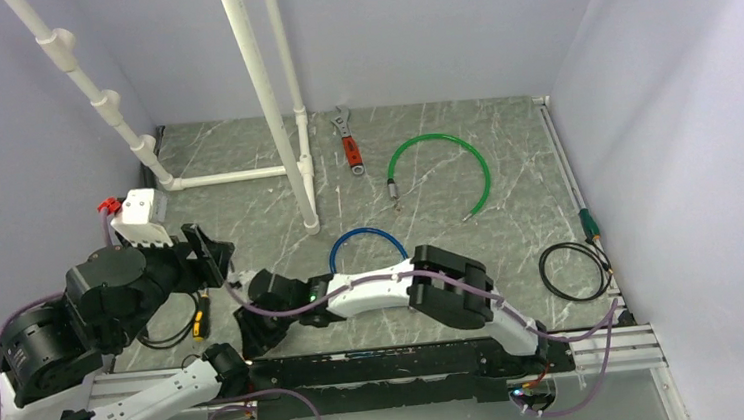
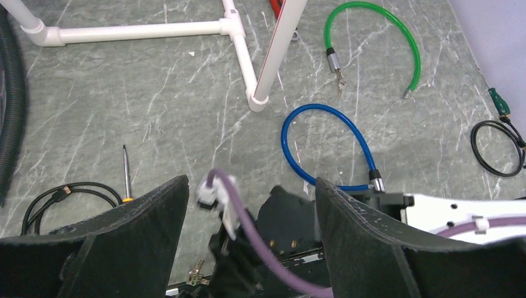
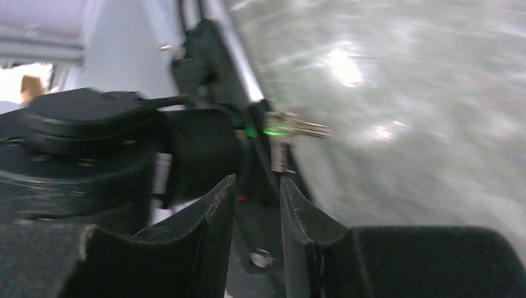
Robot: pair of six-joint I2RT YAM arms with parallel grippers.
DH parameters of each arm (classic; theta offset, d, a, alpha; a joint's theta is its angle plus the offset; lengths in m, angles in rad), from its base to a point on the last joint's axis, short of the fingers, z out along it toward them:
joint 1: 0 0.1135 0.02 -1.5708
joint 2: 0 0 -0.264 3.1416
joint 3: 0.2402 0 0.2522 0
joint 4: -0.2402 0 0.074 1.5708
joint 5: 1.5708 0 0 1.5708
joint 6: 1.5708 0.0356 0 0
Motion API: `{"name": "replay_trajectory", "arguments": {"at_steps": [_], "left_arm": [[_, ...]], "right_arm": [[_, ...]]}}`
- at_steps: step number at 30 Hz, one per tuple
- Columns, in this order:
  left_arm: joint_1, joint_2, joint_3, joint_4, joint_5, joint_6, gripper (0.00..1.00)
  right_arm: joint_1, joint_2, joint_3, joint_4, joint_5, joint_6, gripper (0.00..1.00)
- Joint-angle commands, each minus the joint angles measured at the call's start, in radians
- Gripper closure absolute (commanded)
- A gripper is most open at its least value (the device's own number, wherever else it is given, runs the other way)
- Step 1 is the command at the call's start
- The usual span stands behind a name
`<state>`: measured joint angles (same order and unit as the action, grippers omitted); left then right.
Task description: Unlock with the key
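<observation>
The top camera looks down from above and behind the arms over the whole counter (image 1: 445, 164). The left wrist camera looks forward past the left gripper (image 2: 251, 181) and shares the blue cable loop (image 2: 283, 138) with the top view. The right wrist camera sits low and close to the counter, and its picture is blurred.

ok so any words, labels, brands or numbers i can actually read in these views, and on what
No text is legible in any view.
Red-handled wrench: any marking is too small to read.
White box by the left arm: no print visible.
Key: too small for any stamp to show.
Right wrist view: blurred, nothing readable.
</observation>
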<state>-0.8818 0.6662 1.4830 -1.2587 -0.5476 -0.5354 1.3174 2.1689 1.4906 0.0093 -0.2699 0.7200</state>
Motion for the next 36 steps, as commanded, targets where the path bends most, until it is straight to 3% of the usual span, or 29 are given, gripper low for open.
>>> {"name": "replay_trajectory", "arguments": {"at_steps": [1,14,19,26,36], "left_arm": [[0.003,0.022,0.012,0.023,-0.008,0.005,0.21],[0.003,0.03,0.016,0.024,-0.008,0.006,0.21],[0.004,0.038,0.027,0.012,-0.013,0.004,0.21],[0.003,0.036,0.029,0.008,-0.019,0.001,0.21],[0.003,0.038,0.004,0.027,-0.007,-0.005,0.21]], "right_arm": [[0.025,0.07,0.109,0.119,-0.172,-0.009,0.65],[0.046,0.265,0.32,0.126,-0.244,0.049,0.65],[0.047,0.267,0.328,0.038,-0.155,0.015,0.65],[0.035,0.193,0.196,-0.06,0.032,-0.065,0.67],[-0.082,0.038,-0.062,0.046,0.064,-0.039,0.68]]}}
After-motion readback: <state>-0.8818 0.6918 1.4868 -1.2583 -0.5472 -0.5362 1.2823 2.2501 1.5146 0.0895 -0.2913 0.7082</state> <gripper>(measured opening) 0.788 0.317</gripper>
